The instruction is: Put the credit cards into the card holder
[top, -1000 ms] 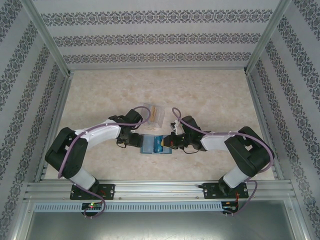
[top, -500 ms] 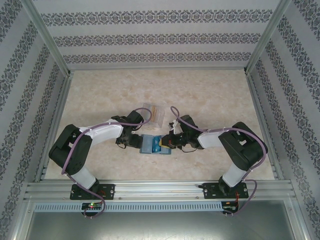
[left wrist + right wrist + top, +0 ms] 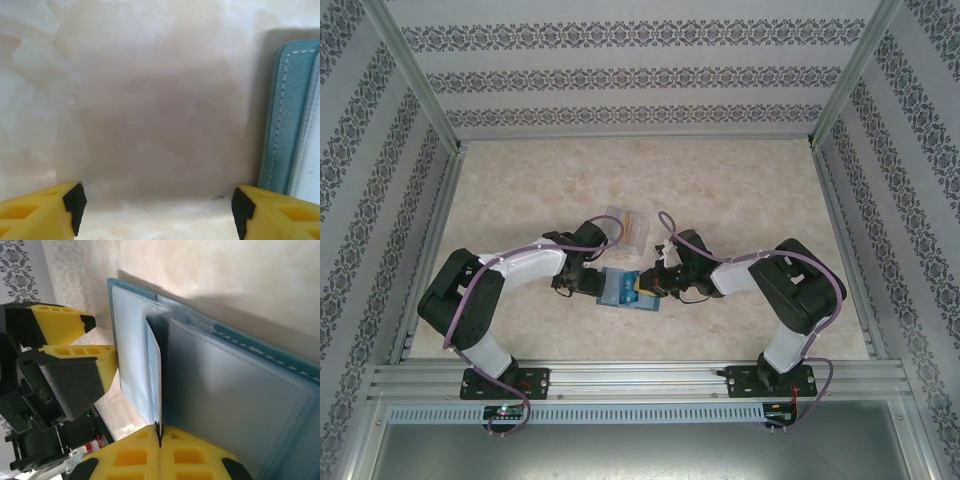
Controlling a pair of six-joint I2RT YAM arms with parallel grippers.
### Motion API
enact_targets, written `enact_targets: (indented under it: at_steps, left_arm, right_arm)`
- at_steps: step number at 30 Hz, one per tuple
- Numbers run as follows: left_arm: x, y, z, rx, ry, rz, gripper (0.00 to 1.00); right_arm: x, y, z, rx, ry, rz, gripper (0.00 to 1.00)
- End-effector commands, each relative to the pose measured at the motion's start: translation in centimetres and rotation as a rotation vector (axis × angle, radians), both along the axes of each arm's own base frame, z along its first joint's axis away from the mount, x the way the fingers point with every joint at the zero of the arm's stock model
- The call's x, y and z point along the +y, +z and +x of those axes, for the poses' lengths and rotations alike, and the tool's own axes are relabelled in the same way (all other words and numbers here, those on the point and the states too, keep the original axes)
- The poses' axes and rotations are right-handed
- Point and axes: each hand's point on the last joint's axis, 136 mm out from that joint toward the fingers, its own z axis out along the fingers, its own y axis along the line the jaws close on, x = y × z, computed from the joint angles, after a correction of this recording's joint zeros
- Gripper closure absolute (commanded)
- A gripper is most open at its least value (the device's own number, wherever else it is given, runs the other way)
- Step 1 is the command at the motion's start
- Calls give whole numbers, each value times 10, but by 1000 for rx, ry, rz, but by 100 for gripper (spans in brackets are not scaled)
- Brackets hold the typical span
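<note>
Where the wallet lies (top view): teal card holder [image 3: 620,289] is open flat on the table [image 3: 740,190], between both grippers; clear case [image 3: 628,228] sits just behind it.
Arms (top view): left gripper [image 3: 588,283] is at the holder's left edge; right gripper [image 3: 652,285] is over its right half and nearer the job.
Left wrist: left gripper [image 3: 159,207] is spread wide with nothing between the fingers; the holder's stitched edge is just beside one finger.
Right wrist: right gripper [image 3: 160,437] is clenched on a pale credit card [image 3: 154,375], held edge-on.
Key relation: the card's long axis runs along the grey-blue pocket [image 3: 225,390] mouth, pointing away from the fingertips; whether it has entered is unclear.
Change: right arm has folded inward, its gripper further left over the holder, which has shifted slightly left.
</note>
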Motion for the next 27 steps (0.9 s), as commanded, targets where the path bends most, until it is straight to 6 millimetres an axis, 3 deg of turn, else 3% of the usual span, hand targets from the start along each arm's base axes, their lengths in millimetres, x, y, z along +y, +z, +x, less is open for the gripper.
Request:
enact_targets:
  at_steps: [1,7,14,23,27]
  left_arm:
    - [-8,2,-10,34,-6,-42,22]
    - [-6,2,-14,31,-6,-40,23]
    - [-4,1,-12,25,-2,-28,23]
    - [-7,7,-9,-3,26,-58,26]
    - [-10,8,-10,-9,38,-87,29]
  right_arm:
    - [5,4,3,-10,-41,-9,100]
    - [-2,-1,8,-30,-96,-47,100]
    - [0,6,13,-61,-87,-44,100]
    - [30,5,-3,-38,-57,-35,100]
    - [39,3,-1,-41,-79,-41,100]
